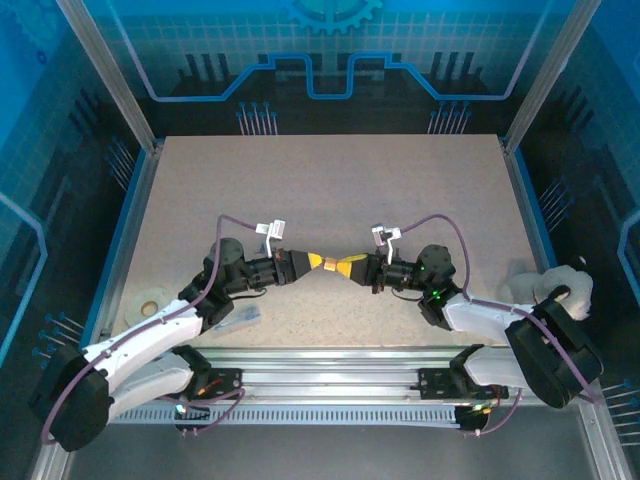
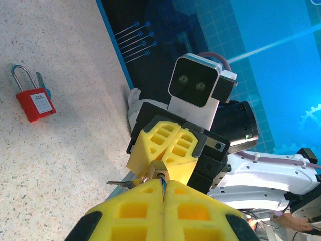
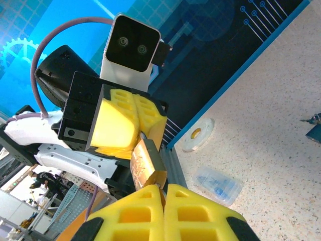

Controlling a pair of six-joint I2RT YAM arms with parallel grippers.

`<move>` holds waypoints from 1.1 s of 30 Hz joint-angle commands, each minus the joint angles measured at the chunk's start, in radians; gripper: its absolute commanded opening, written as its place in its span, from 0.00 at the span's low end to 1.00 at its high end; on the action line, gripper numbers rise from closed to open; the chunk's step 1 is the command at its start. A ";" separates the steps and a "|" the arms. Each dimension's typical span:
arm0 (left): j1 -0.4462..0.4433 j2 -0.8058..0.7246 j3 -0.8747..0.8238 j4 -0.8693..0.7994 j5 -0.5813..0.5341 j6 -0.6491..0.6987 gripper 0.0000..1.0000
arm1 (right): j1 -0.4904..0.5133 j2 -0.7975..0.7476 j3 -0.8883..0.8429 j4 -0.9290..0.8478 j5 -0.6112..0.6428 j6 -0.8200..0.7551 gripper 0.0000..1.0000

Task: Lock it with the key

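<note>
- Key (image 2: 161, 176), only its blue head showing, appears pinched in the closed left claw (image 2: 163, 185), above the middle of the surface (image 1: 330, 190).
- Right claw (image 3: 162, 188) is clamped on the brass padlock (image 3: 147, 165), tip to tip with the left.
- Line up both axes, turn the key gently without prying, and grip the padlock firmly.

Two padlocks: brass padlock (image 3: 148, 163) at the tips of the right gripper (image 3: 163, 191), red padlock (image 2: 35, 103) farther off. One tape roll (image 3: 198, 134), one box (image 3: 218, 183), perhaps one key (image 2: 40, 81).
</note>
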 commanded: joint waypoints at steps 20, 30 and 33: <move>-0.003 -0.107 -0.062 0.006 -0.119 0.014 0.00 | -0.006 -0.020 0.007 0.065 -0.037 0.020 0.00; 0.008 -0.120 -0.064 -0.004 -0.126 0.013 0.00 | -0.010 -0.044 0.008 0.028 -0.038 0.008 0.00; 0.009 -0.119 -0.063 -0.006 -0.122 0.014 0.00 | -0.015 -0.067 0.007 -0.007 -0.034 -0.008 0.00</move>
